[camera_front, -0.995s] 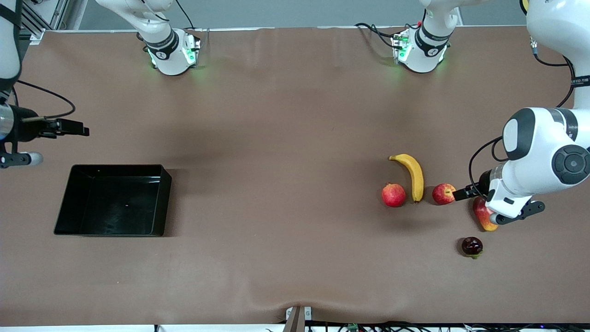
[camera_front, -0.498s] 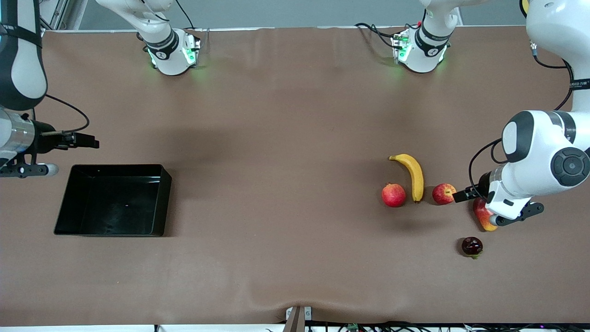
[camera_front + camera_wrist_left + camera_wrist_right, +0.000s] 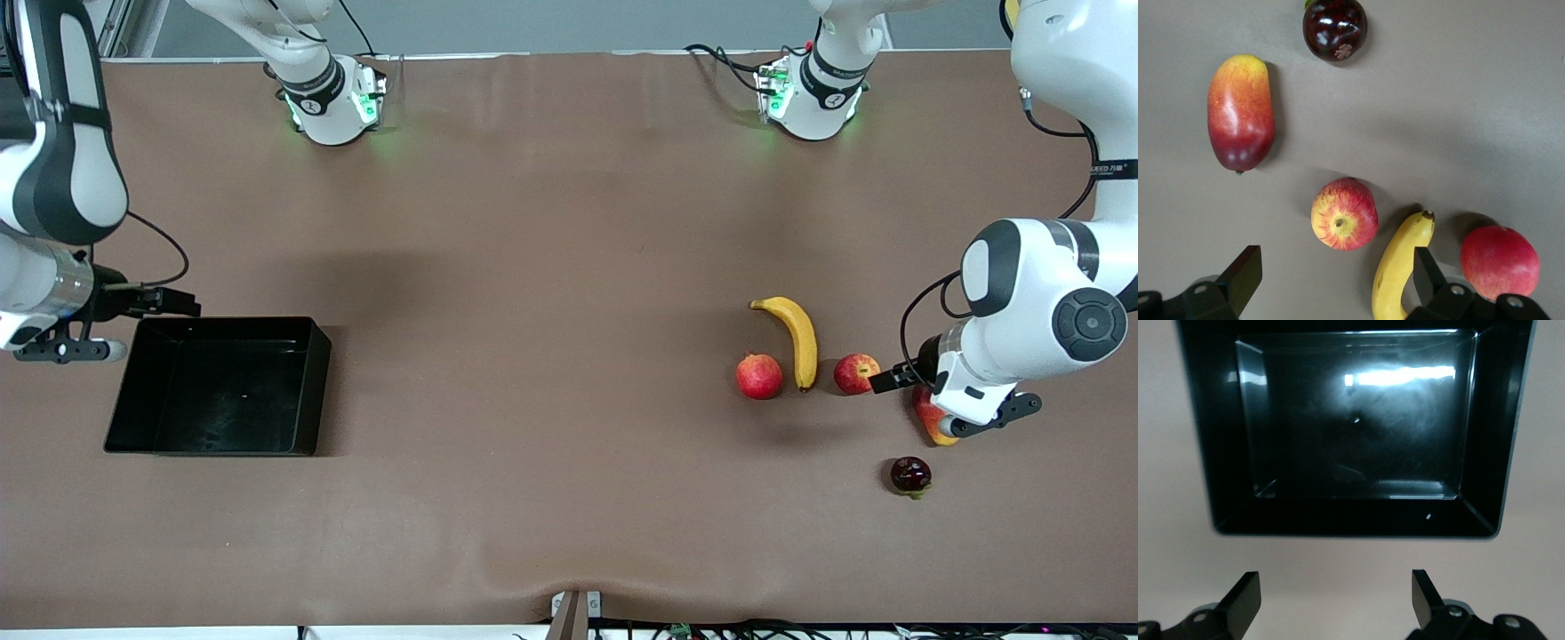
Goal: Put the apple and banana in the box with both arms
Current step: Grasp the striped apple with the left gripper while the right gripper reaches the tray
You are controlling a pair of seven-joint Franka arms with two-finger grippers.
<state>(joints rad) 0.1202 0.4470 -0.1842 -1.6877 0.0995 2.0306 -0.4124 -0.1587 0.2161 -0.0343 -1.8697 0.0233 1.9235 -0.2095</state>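
both grippers open, fruit on the table, tray empty

the small round red apple with a yellowish patch around its stem lies on the brown table cover toward the left arm's end of the table. the long curved yellow banana with dark tips lies just beside it, on the side toward the right arm's end, and i cannot tell if the two touch. a deeper pink-red round fruit lies just beside the banana's nearer end. an elongated red and yellow mango lies near the apple, a little nearer to the front camera, partly under the left arm's wrist. a small dark purple round fruit lies nearer still to the camera, apart from the others.

the left gripper is just beside the apple, well above the table. its two dark fingers stand wide apart and hold nothing; in the left wrist view the apple shows between them and ahead of them.

the shallow rectangular glossy black plastic tray stands toward the right arm's end of the table, well apart from all the fruit, and nothing is in it. the right gripper is over the tray's edge that is farther from the front camera. its fingers are spread open and empty, and the tray fills the right wrist view.
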